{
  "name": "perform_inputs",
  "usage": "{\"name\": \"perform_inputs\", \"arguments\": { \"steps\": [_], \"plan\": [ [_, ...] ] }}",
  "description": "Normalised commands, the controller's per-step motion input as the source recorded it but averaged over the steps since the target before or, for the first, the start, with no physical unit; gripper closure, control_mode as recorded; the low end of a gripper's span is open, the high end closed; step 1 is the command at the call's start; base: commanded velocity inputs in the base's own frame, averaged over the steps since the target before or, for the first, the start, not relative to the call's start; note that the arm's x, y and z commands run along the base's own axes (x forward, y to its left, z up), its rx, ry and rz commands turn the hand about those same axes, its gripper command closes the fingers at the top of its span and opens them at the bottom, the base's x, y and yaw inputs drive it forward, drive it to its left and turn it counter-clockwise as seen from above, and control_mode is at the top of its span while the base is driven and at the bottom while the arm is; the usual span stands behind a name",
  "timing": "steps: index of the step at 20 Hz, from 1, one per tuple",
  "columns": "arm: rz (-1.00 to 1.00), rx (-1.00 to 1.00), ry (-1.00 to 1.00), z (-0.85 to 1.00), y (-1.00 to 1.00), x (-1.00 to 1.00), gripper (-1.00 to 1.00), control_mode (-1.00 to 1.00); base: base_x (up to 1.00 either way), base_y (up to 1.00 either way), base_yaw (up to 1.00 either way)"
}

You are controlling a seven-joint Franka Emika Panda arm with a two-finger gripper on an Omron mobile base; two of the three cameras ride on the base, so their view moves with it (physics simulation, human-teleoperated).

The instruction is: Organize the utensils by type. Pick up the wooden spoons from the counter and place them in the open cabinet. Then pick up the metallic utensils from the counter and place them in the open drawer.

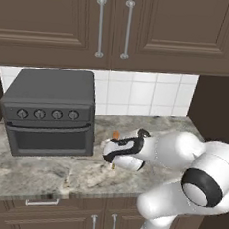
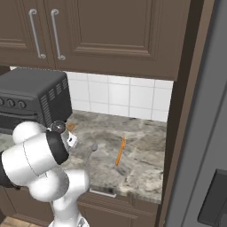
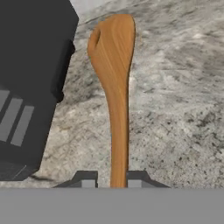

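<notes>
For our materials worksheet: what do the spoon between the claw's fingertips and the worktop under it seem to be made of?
Wooden spoon: probably wood with a smooth matte finish, going by its orange-brown colour and fine lengthwise grain. Counter: seemingly polished stone, mottled grey and tan with veining.

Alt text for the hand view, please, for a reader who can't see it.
A wooden spoon runs up the middle of the picture over the veined stone counter, its handle between the gripper's two dark fingertips at the bottom edge. The dark side of the toaster oven stands on the left.

Kitchen: stone counter (image 1: 42, 174), toaster oven (image 1: 48, 111), cabinets (image 1: 114, 25).
</notes>
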Motion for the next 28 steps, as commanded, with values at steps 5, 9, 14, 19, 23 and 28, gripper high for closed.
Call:
{"name": "perform_inputs", "arguments": {
  "steps": [5,9,14,19,23,28],
  "plan": [
    [0.0,0.0,0.0,0.93,0.03,-0.31,1.0,-1.0,0.0,0.0,0.0],
    [0.0,0.0,0.08,0.75,-0.03,-0.37,1.0,-1.0,0.0,0.0,0.0],
    [0.0,-0.12,0.19,0.56,-0.07,-0.51,1.0,-1.0,0.0,0.0,0.0],
    [0.0,-0.17,0.17,0.54,-0.17,-0.48,1.0,-1.0,0.0,0.0,0.0],
    [0.02,-0.13,0.01,0.41,-0.37,-0.52,1.0,-1.0,0.0,0.0,0.0],
    [0.03,-0.06,0.0,0.45,-0.42,-0.4,1.0,-1.0,0.0,0.0,0.0]
  ]
}}
